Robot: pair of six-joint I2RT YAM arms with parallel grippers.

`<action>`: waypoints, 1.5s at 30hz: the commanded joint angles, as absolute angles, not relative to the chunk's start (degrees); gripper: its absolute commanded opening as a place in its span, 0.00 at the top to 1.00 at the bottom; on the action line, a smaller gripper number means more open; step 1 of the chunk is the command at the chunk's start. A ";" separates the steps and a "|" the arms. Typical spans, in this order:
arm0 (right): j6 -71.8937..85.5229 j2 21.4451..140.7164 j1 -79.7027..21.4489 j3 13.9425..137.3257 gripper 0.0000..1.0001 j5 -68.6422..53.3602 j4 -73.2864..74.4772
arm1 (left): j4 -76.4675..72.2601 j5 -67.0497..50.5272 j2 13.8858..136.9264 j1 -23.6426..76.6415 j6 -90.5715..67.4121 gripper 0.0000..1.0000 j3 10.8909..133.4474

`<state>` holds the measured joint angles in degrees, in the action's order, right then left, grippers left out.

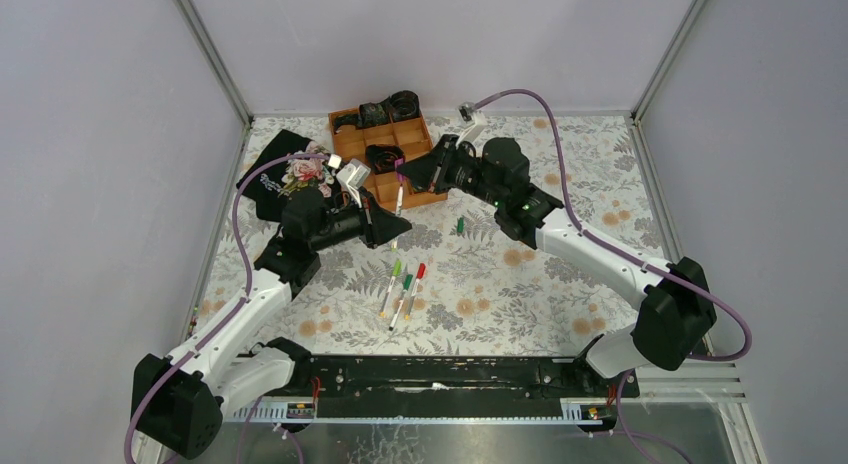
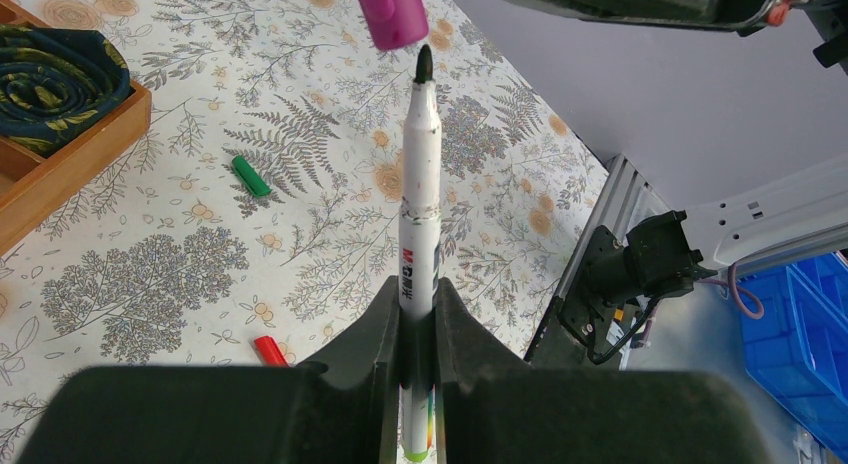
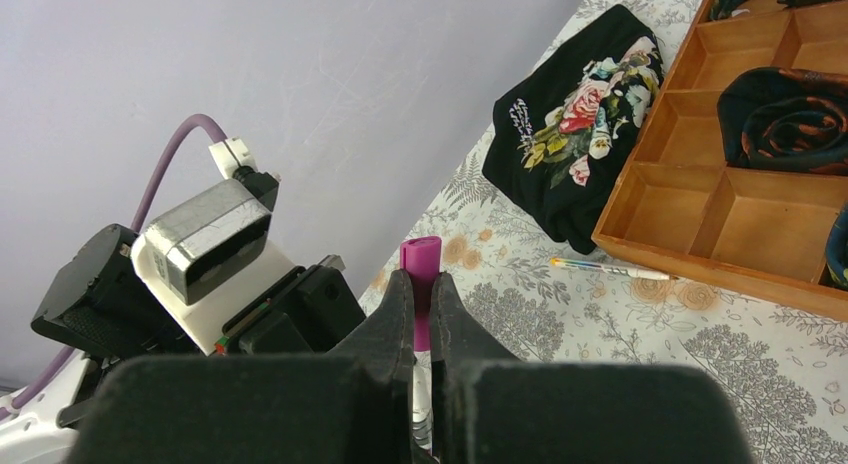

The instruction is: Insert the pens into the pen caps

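My left gripper (image 2: 418, 289) is shut on a white pen (image 2: 420, 184) and holds it above the table, dark tip up. My right gripper (image 3: 421, 279) is shut on a magenta cap (image 3: 420, 259). In the left wrist view the magenta cap (image 2: 390, 14) hangs just above the pen's tip, slightly left of it, and the two are apart. In the top view both grippers (image 1: 400, 227) (image 1: 408, 174) meet in front of the wooden tray. A dark green cap (image 1: 459, 225) lies loose on the table. Three pens (image 1: 402, 296) with green and red ends lie side by side.
A wooden compartment tray (image 1: 350, 142) with black coiled items stands at the back. A folded black flowered shirt (image 1: 285, 174) lies left of it. Another pen (image 3: 610, 269) lies on the table beside the tray. A metal rail (image 1: 430, 374) runs along the near edge.
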<state>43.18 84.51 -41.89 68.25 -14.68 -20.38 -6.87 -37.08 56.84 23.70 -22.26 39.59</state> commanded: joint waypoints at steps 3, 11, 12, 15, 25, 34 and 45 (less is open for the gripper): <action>43.59 81.89 -42.22 67.19 1.00 -15.92 -23.99 | -10.81 -37.02 56.16 24.02 -22.92 1.00 39.02; 44.04 80.48 -42.32 65.70 1.00 -15.59 -24.43 | -10.82 -36.88 56.29 23.99 -23.17 1.00 38.92; 44.11 80.43 -42.34 65.66 1.00 -15.49 -24.48 | -10.88 -36.92 56.32 23.99 -23.24 1.00 38.93; 44.36 80.20 -42.32 66.02 1.00 -15.17 -24.75 | -10.98 -36.92 56.29 23.99 -23.28 1.00 38.91; 44.05 81.80 -42.36 68.63 1.00 -14.96 -24.53 | -11.25 -37.28 56.36 23.95 -23.32 1.00 38.77; 43.77 83.31 -42.33 70.57 1.00 -14.22 -24.00 | -11.32 -37.23 56.03 23.99 -23.18 1.00 38.63; 43.62 83.59 -42.30 70.52 1.00 -14.94 -23.66 | -11.38 -36.97 55.74 24.04 -23.16 1.00 38.67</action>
